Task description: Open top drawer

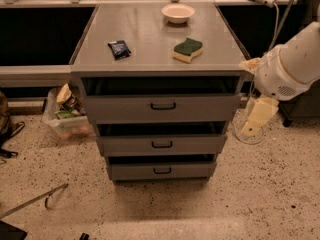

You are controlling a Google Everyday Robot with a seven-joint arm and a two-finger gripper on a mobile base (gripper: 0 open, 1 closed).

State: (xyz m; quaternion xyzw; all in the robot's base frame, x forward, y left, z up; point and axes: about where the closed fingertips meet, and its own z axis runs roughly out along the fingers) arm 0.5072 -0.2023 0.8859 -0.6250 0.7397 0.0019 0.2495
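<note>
The grey metal cabinet (150,39) has three stacked drawers. The top drawer (210,108) is the widest, with a small black bar handle (163,106) at its centre. A dark gap shows above its front. My gripper (256,119) hangs at the end of the white arm (292,66), to the right of the cabinet. It is level with the top drawer's right end and apart from the handle. It holds nothing that I can see.
On the cabinet top lie a white bowl (178,13), a green-and-yellow sponge (188,50) and a black packet (119,49). A plastic bin (65,119) with rubbish stands on the floor at left. A cable (276,19) hangs at right. A metal rod (32,201) lies on the floor.
</note>
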